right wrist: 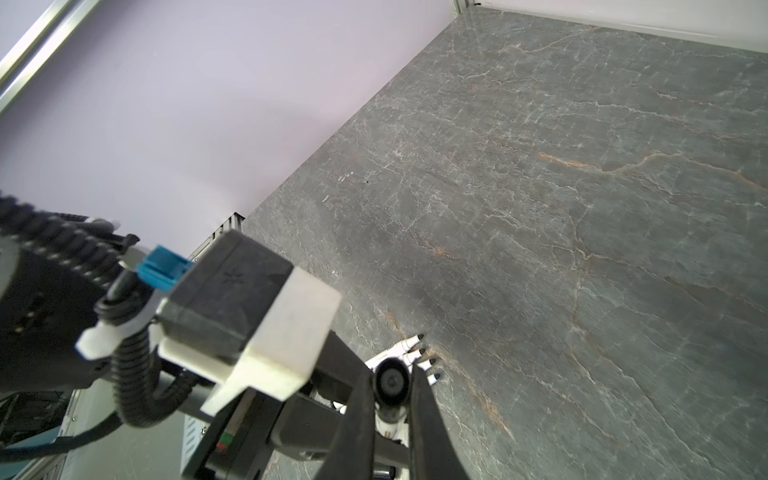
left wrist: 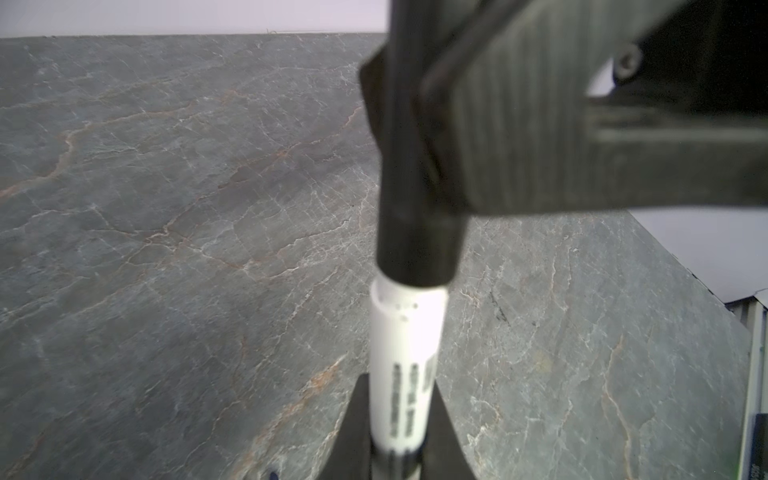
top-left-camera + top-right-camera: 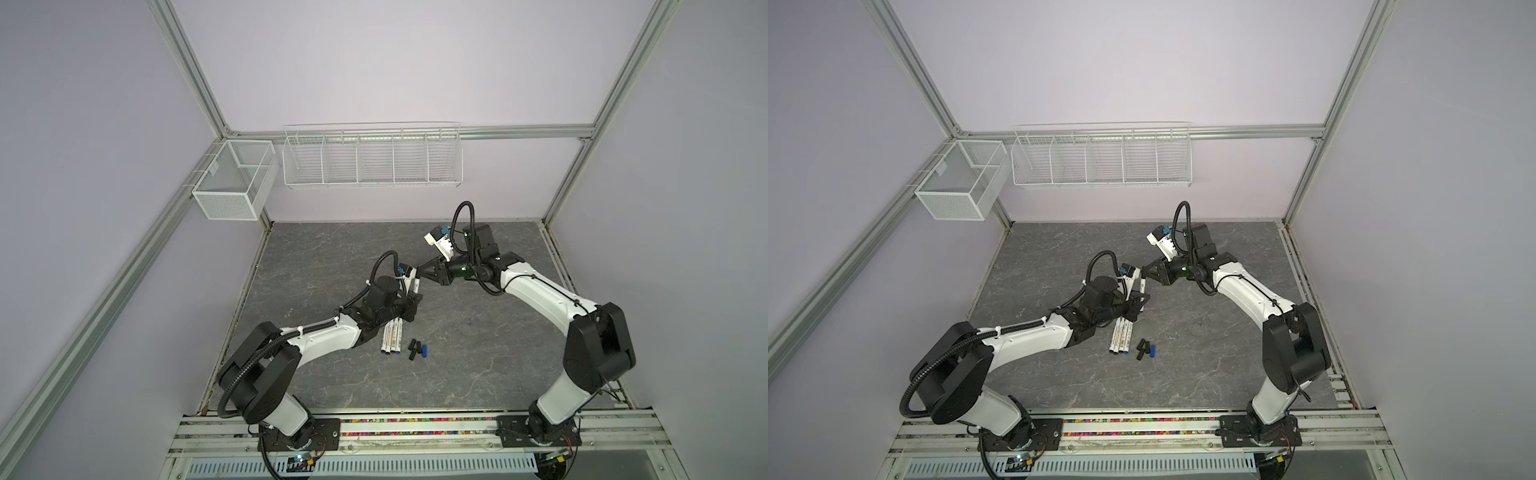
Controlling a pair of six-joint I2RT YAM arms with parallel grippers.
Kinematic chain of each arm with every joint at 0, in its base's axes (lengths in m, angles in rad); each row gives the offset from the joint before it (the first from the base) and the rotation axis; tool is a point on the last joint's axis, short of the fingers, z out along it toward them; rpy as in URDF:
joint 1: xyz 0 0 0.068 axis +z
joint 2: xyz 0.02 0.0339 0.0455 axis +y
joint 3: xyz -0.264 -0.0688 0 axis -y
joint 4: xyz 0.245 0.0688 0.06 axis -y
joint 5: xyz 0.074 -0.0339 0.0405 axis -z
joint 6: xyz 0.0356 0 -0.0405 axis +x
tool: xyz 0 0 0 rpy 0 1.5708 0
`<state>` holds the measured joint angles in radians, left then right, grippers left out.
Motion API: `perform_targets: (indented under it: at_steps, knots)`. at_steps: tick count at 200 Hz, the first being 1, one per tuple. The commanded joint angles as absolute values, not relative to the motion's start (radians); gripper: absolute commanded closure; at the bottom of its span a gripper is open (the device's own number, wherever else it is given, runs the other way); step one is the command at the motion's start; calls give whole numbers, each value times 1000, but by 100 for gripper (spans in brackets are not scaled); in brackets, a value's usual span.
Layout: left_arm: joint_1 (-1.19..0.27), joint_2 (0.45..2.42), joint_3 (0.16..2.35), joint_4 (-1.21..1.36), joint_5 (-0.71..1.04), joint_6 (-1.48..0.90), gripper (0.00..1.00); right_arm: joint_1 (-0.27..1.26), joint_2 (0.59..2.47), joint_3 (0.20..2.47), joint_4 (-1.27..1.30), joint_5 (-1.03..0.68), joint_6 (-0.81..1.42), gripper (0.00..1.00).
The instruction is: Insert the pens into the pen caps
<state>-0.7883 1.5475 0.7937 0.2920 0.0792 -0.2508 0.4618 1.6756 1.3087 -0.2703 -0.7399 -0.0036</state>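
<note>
Left gripper (image 3: 412,300) clamps a pen (image 2: 402,365); right gripper (image 1: 390,380) clamps a black cap (image 2: 415,216) over its tip, above the tabletop (image 3: 478,332) middle.

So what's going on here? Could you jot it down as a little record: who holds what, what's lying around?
left gripper: shut on held pen, around its white barrel
right gripper: shut on black cap
cap and pen: cap sits over the pen's end; fully seated or not, cannot tell
loose pens: side by side on the table
loose caps: small cluster beside the pens, black ones plus a blue cap
</note>
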Motion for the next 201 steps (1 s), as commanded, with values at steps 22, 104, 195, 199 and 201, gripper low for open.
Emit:
perform_targets:
  at_steps: [22, 104, 195, 199, 201]
  knots:
    - [-739, 1511, 787, 520, -166, -251, 100, 514, 1628, 1290, -569, -864, -62, 93]
    - [-782, 1476, 757, 589, -231, -136, 100, 531, 1627, 1323, -605, -727, -80, 92]
    - [-834, 1466, 716, 675, -253, -38, 100, 515, 1626, 1324, -597, -719, -58, 91]
    - [-834, 1466, 715, 680, -250, -38, 100, 513, 1626, 1320, -589, -716, -52, 91]
    - [-834, 1466, 714, 682, -247, -38, 100, 514, 1626, 1319, -585, -714, -49, 91]
